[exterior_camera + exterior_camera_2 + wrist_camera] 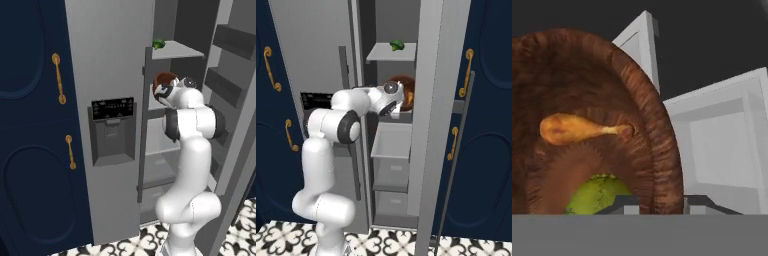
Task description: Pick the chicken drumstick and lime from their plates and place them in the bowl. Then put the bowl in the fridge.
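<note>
1. Left base view: the arm is reaching into the open fridge (110, 75), carrying the bowl (164, 79) at mid-shelf height.
2. Right base view: the bowl (404, 90) is hanging over a grey shelf (392, 140).
3. Hand view: the jaws are pinching the thick, stiff bowl wall (657, 150); the chicken drumstick (582, 129) and lime (597, 195) are riding loose inside, so it looks likely to handle heavy and tip-prone.

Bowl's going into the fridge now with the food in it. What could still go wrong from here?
1. In the hand view the bowl looks steeply tilted, so the chicken drumstick and lime may roll out.
2. The end effector pinches only the rim, with one finger inside and one outside; that hold may slip.
3. The bowl sits close by the open fridge door and the shelf edges, so it may clip them.
</note>
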### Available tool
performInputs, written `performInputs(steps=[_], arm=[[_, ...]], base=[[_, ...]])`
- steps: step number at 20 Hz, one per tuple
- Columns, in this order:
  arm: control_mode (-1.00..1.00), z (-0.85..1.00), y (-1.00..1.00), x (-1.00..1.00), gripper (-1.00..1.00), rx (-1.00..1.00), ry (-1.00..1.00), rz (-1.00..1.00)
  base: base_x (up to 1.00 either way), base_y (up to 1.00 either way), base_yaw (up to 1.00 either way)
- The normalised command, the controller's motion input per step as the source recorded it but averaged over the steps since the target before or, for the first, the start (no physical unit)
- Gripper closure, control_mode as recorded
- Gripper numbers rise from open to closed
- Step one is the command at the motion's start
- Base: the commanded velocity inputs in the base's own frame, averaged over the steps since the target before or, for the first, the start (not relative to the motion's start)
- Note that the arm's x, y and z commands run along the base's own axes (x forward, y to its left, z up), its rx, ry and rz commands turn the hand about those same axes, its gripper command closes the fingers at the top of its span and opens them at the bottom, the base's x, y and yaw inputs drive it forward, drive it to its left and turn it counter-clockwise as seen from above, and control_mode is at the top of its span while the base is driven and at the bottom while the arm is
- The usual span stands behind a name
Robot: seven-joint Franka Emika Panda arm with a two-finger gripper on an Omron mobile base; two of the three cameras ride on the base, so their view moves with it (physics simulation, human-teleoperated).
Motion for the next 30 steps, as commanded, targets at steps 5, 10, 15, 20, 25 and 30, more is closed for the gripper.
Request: performInputs(steps=[5, 10, 15, 20, 25, 30], arm=[[-1.00, -0.05, 0.02, 0.27, 1.00, 0.09, 0.00, 0.00], [-1.00, -0.22, 0.02, 0.23, 1.00, 0.02, 0.00, 0.00], [-1.00, -0.15, 0.26, 0.46, 1.00, 0.00, 0.00, 0.01], [-1.00, -0.22, 0.19, 0.35, -1.00, 0.00, 0.00, 0.01], [-1.00, -0.03, 0.00, 0.02, -1.00, 0.00, 0.00, 0.00], [-1.00, 0.39, 0.00, -0.40, -1.00, 0.00, -0.02, 0.00]], base=[[0.00, 0.00, 0.00], [0.00, 0.00, 0.00], [0.00, 0.00, 0.00], [0.00, 0.00, 0.00], [0.00, 0.00, 0.00], [0.00, 0.00, 0.00]])
